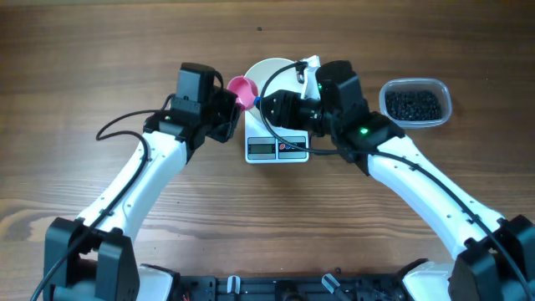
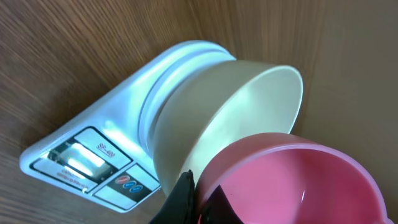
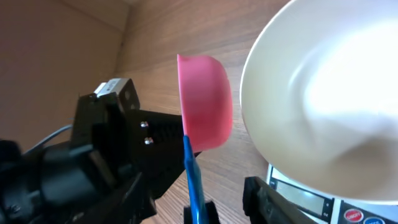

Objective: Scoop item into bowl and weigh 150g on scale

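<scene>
Wood table [image 1: 84, 67]: left gripper [image 1: 232, 100] clamped on pink scoop [image 1: 242, 89], so we'd centre its handle [image 3: 194, 174] in the half-open right gripper [image 3: 230, 202] b4 closing.

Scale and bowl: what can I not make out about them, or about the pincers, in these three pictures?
- Scale reading: too small overhead, washed out by glare in the left wrist view, cut by the bottom edge in the right wrist view.
- Bowl: overhead, the right arm covers its near right part.
- Right pincer: whether it grips the blue handle is cut off by the right wrist view's bottom edge.
</scene>
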### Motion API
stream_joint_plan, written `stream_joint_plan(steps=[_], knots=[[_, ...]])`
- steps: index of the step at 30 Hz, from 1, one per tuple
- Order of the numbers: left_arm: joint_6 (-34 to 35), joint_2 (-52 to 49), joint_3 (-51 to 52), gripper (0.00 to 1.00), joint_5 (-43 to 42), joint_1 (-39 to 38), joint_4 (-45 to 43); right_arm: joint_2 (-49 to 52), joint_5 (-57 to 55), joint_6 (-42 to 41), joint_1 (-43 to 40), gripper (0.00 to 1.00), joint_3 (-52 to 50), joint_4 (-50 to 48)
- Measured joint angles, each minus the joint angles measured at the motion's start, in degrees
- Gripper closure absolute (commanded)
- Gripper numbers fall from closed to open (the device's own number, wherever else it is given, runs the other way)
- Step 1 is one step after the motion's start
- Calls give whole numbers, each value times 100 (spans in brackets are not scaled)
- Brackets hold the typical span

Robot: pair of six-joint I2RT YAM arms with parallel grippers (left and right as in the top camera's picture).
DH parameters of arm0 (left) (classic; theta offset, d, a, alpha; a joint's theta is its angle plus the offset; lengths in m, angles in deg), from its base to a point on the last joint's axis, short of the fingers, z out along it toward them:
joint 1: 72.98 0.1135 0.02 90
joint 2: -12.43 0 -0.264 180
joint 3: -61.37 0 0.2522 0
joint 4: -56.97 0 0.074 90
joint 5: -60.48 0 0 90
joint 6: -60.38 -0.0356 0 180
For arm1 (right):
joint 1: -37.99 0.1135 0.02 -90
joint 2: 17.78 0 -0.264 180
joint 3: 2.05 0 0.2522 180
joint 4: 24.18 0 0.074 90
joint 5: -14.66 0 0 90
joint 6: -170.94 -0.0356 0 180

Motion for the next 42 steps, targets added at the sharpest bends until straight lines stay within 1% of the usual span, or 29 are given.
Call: stream_joint_plan(steps=[3,7,8,10,11,12,13,15,16,18,20,22,23,24,26,27,28,29,30,31,32,34,36,38,42], knots=[[22,0,0,96,2,-70,0,15,-85,-79,9,68,0,-66],[39,0,0,95,2,-70,0,15,-107,-127,9,76,0,-68],[42,0,0,94,2,-70,0,15,-118,-129,9,81,0,-66],[48,0,0,91,2,-70,0,15,-122,-142,9,86,0,-61],[55,0,0,85,4,-70,-2,15,-136,-131,9,92,0,-57],[63,0,0,70,2,-70,0,17,-140,-131,9,95,0,-61],[57,0,0,60,2,-70,0,17,-140,-122,11,96,0,-63],[111,0,0,26,-9,-87,-11,17,-144,-129,24,96,0,-44],[109,0,0,15,-13,-101,-4,17,-146,-129,24,96,0,-48],[96,0,0,11,24,-101,-2,17,-146,-129,0,96,0,-44],[42,0,0,11,107,-79,-26,11,-142,-33,-210,96,2,101],[-378,0,11,11,107,-22,-238,-81,-138,157,-435,96,2,400],[-1010,2,9,14,114,37,-435,-339,-142,345,-782,96,0,649],[-1294,17,9,16,111,96,-546,-516,-155,426,-949,96,0,713],[-2006,42,9,23,68,105,-551,-922,-157,638,-1300,96,15,1060],[-2337,76,9,28,22,105,-542,-1150,-153,741,-1497,96,17,1279],[-2820,160,9,34,-74,105,-538,-1515,-162,909,-1864,96,22,1521],[-3211,267,9,42,-153,87,-516,-1714,-170,1029,-2111,96,33,1696],[-3392,343,9,63,-192,68,-468,-1836,-179,1182,-2260,96,33,1823],[-3866,538,9,82,-260,-74,-317,-2052,-181,1296,-2597,96,33,2103],[-4054,595,-2,96,-284,-205,-195,-2133,-166,1414,-2802,96,37,2282],[-4531,619,-11,96,-302,-645,203,-2232,-166,1648,-3300,96,37,2658],[-4767,595,-11,96,-197,-1115,579,-2232,-184,1816,-3624,96,37,2850],[-4909,509,-9,96,122,-1620,863,-2232,-186,1963,-3829,96,37,3018],[-5049,-129,0,96,1019,-2430,774,-2208,-186,2140,-3904,96,37,3045]])
